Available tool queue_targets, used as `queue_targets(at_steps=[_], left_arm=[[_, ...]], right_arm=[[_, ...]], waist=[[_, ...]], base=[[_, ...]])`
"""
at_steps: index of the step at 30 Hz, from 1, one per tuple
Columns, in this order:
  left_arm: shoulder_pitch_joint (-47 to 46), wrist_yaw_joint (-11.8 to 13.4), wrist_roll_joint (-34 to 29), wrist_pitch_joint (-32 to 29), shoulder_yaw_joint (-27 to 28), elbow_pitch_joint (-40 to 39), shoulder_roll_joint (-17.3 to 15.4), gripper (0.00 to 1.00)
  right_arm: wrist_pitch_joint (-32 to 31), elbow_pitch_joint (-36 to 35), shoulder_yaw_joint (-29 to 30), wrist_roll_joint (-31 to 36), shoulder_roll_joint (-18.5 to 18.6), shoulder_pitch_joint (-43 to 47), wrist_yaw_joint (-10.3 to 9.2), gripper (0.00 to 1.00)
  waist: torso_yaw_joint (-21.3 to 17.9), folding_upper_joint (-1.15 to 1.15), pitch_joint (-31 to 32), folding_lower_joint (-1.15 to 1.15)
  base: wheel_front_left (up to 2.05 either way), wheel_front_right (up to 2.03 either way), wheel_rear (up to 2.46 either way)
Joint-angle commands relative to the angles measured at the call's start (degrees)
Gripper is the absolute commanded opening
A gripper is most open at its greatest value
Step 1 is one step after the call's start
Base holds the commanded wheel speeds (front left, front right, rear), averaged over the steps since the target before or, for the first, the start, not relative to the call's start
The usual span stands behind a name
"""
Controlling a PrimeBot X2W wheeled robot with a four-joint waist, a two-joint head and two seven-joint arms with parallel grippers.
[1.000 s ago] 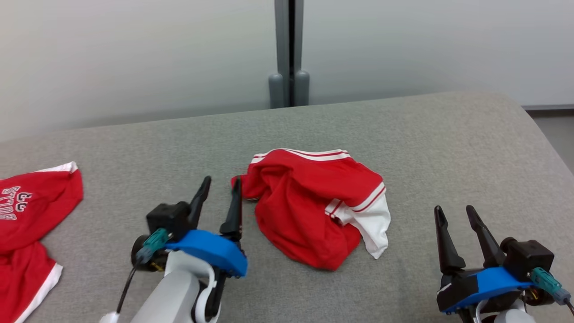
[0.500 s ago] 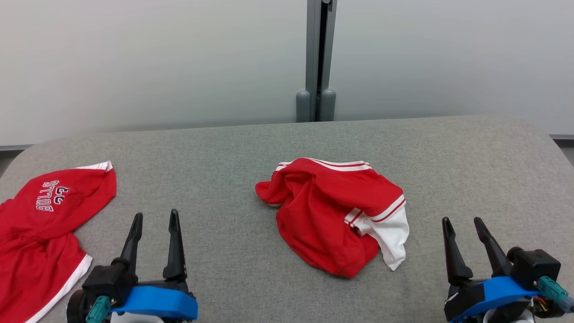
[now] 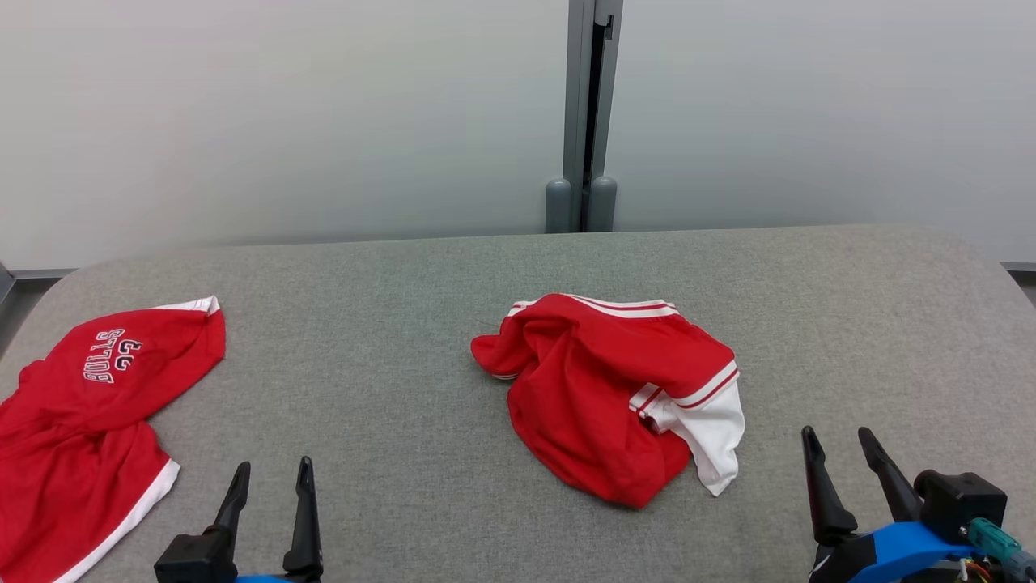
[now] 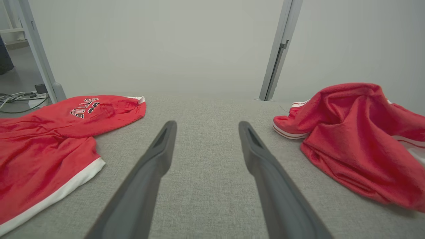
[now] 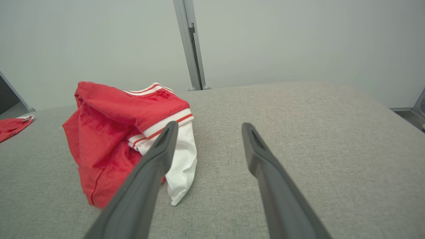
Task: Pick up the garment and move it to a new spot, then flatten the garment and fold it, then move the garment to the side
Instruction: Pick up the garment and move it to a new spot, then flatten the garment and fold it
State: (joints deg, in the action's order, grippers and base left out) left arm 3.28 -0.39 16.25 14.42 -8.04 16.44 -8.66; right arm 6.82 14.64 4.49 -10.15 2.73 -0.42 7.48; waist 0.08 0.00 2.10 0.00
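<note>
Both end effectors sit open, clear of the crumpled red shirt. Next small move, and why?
Probably advance the right end effector toward the white sleeve of the crumpled red shirt: it lies bunched and untouched, not yet flattened, and that sleeve is the part nearest that open end effector.

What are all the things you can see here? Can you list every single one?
crumpled garment: one, red with white trim, middle of the table
spread-out garment: one, red with white lettering and hem, table's left end
table: one, grey fabric top, under both garments
post: one, grey, upright behind the table
wall: one, pale grey, behind the table
cables: a few, mostly pale, floor beyond the table's left end
left gripper: one, dark fingers, open, empty, near edge, left
right gripper: one, dark fingers, open, empty, near edge, right
</note>
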Motion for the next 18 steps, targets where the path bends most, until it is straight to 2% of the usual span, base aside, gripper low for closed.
queue_targets(at_steps=[1, 18], left_arm=[[-0.1, -0.1, -0.2, -0.2, 0.0, 0.3, -0.6, 1.0], [-1.4, 0.5, 0.7, 0.3, -0.3, -0.4, -0.2, 1.0]], right_arm=[[0.0, 0.1, 0.1, -0.4, 0.3, 0.8, 0.03, 1.0], [-1.0, 1.8, -1.1, -1.5, 0.3, -2.1, 0.03, 1.0]], waist=[[-0.1, 0.0, -0.1, 0.0], [-0.5, 0.0, -1.0, 0.0]], base=[[0.0, 0.0, 0.0], [0.0, 0.0, 0.0]])
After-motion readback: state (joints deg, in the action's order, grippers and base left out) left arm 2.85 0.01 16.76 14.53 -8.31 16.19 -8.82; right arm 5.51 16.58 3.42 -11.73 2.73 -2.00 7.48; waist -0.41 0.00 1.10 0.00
